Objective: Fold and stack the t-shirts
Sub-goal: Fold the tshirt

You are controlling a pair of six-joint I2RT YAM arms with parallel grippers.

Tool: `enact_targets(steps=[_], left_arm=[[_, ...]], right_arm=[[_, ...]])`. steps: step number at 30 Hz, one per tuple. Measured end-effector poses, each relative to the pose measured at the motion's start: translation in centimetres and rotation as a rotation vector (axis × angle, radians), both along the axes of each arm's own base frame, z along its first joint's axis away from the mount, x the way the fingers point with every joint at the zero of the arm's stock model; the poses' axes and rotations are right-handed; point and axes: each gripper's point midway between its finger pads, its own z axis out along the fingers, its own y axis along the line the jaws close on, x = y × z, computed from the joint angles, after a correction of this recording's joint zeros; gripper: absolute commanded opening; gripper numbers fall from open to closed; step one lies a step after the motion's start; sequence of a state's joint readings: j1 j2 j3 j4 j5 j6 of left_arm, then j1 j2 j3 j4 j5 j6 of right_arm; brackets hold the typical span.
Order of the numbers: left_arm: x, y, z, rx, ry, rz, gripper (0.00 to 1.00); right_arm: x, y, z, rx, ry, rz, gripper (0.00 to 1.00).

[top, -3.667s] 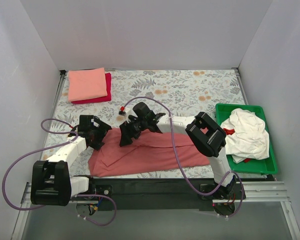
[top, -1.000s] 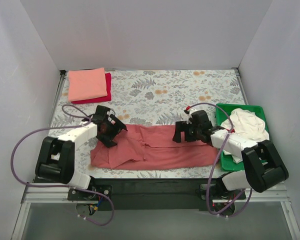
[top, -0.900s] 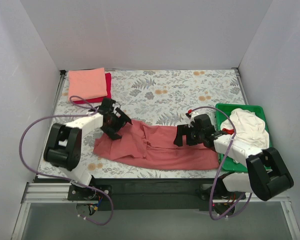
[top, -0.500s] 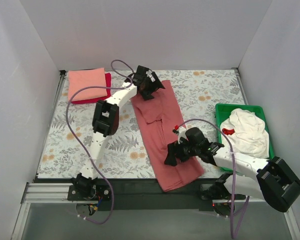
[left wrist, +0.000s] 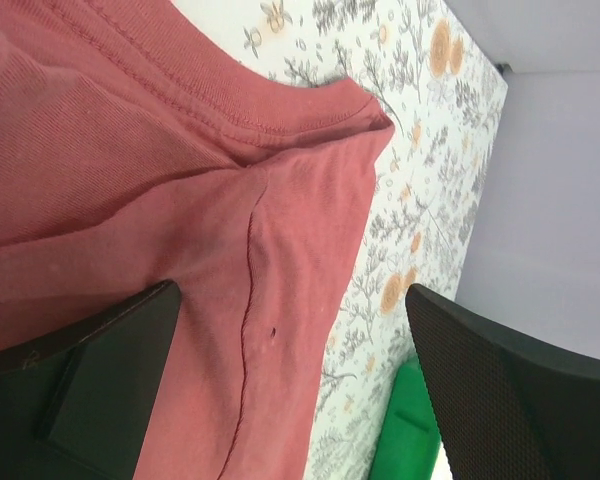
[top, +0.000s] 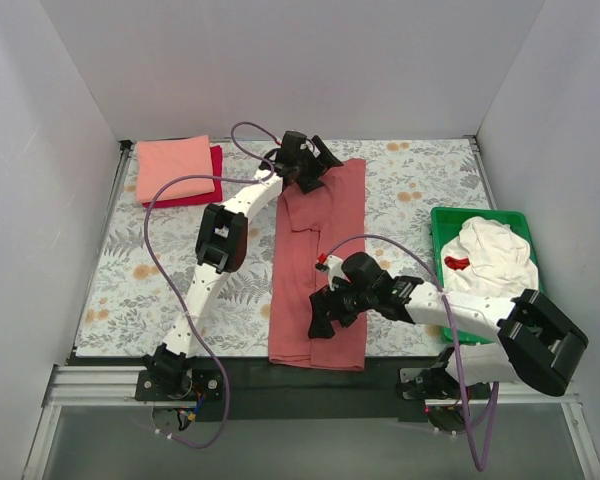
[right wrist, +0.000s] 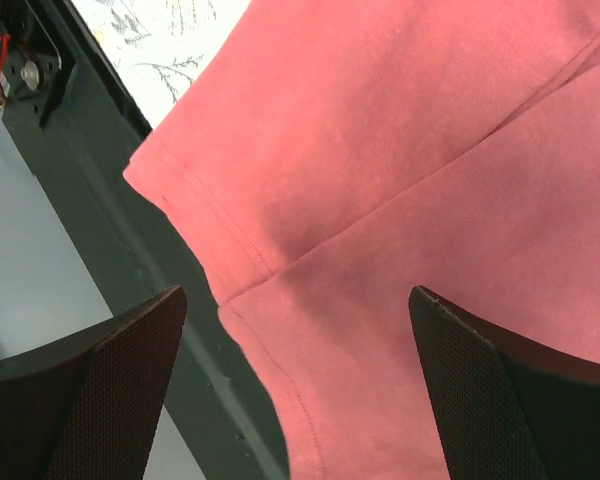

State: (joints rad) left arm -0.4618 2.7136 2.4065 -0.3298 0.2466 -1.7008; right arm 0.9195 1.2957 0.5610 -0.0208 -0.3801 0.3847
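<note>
Swung round from the slant it had half a second ago, the brick-red shirt (top: 320,250) now lies straight across the middle of the counter (top: 420,190), collar toward the far edge and hem at the near edge. From the top view, the left end effector (top: 302,170) sits over the collar end and the right end effector (top: 323,315) over the lower body. The salmon-pink shirt (top: 175,168) lies folded on the crimson shirt (top: 217,165) in the far left corner. The cream-white shirt (top: 495,265) is heaped in the green tray (top: 480,212) by the right edge.

At the left wrist, the end effector (left wrist: 290,300) is spread wide, its fingers (left wrist: 90,380) holding nothing, above the neckband and shoulder seam (left wrist: 248,300), which look creased.

At the right wrist, the end effector (right wrist: 298,300) is likewise spread. A hem corner (right wrist: 165,180) overhangs the near edge onto the dark rail (right wrist: 130,260).

To do this step well, I judge the garment should be drawn back toward the far edge so the hem rests fully on the counter. The shoulder creases should be smoothed flat before any fold, with both end effectors pinching matching corners so the edges line up.
</note>
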Motion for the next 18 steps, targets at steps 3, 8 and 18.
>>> enact_targets(steps=[3,8,18], left_arm=[[1.1,0.7,0.1,0.043,-0.036,0.043,0.98],[3.1,3.2,0.1,0.118,-0.085,0.143,0.98],[5.1,8.0,2.1,0.234,-0.163,0.172,0.98]], right_arm=[[0.6,0.0,0.9,-0.003,-0.017,-0.032,0.98],[1.7,-0.3,3.4,0.020,-0.066,-0.119,0.98],[3.3,-2.1,8.5,0.118,-0.175,-0.299,0.98]])
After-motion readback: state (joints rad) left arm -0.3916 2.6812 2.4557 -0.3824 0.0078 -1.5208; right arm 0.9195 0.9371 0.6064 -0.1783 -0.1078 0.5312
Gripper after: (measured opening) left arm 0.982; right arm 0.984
